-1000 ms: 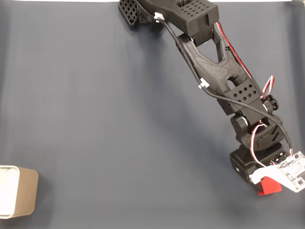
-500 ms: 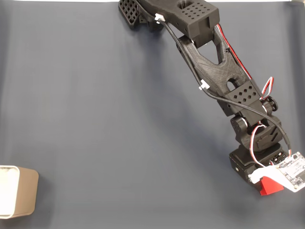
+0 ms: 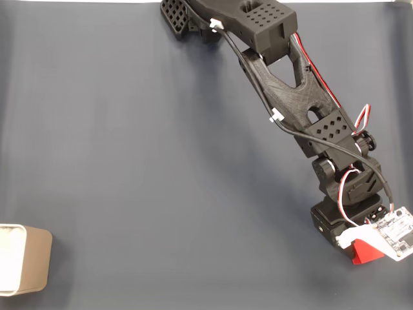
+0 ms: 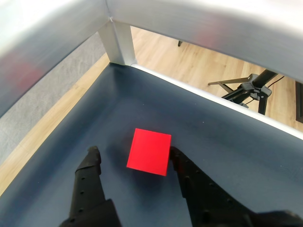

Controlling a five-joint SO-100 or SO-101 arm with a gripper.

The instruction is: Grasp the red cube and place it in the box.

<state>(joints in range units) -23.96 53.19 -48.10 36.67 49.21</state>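
In the wrist view the hand (image 4: 134,153) is spread wide, its two black fingers (image 4: 90,165) pointing forward over the dark blue table (image 4: 227,142). The cube (image 4: 149,151) lies flat on the table between the fingertips, a little ahead of them. Its right edge sits just beside the right finger, perhaps touching it; I cannot tell which. A clear strip of table separates its left edge from the left finger. Nothing is clamped: the hand is released and the cube rests on the table by itself.

Beyond the cube the table runs to a pale edge, and past that stands a silver metal frame post (image 4: 118,42) with rails above it. Further still there is a wooden floor (image 4: 189,61), a grey carpet (image 4: 52,90) off to the left of the hand, and the black legs of a tripod (image 4: 248,87) ahead and to the right.

In the fixed view the black arm (image 3: 284,84) reaches from the top edge down to the lower right, where the cube (image 3: 365,251) shows as a red wedge under a white circuit board (image 3: 393,232) on the wrist; the fingers themselves are hidden below it. The box (image 3: 26,258) stands well apart from the hand, at the far left edge of the table, beige walls around a white inside.
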